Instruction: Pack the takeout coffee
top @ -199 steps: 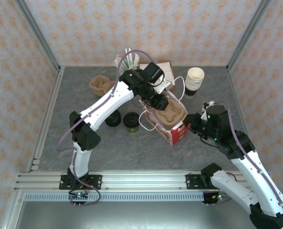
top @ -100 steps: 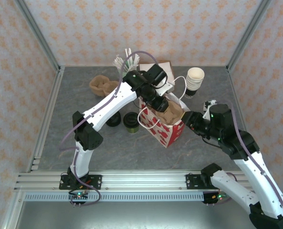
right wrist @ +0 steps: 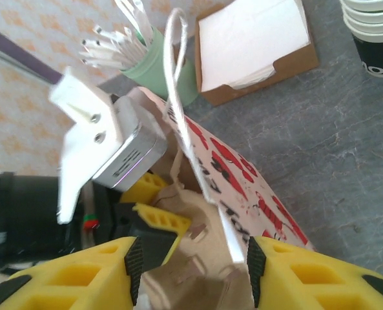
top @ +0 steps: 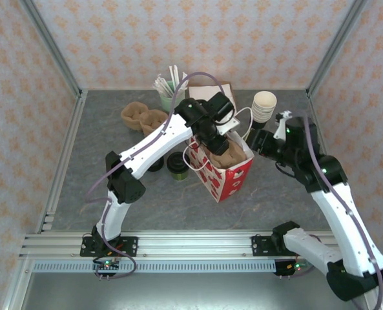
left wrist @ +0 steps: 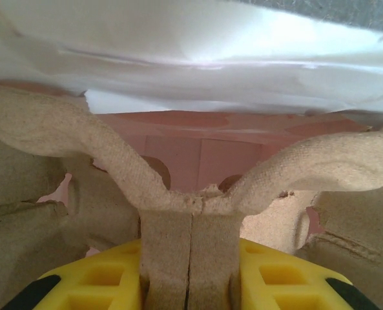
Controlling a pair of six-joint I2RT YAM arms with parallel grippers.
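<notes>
Pinching the centre tab of the pulp cup carrier, our left gripper holds it in the mouth of the red-and-white paper bag. We see our right gripper with its fingers spread apart at the bag's rim (gripping nothing). The takeout coffee stands on the table, just left of the bag.

The carrier sat in the bag; the takeout coffee stood just left of it, the cup stack beyond, far right.
</notes>
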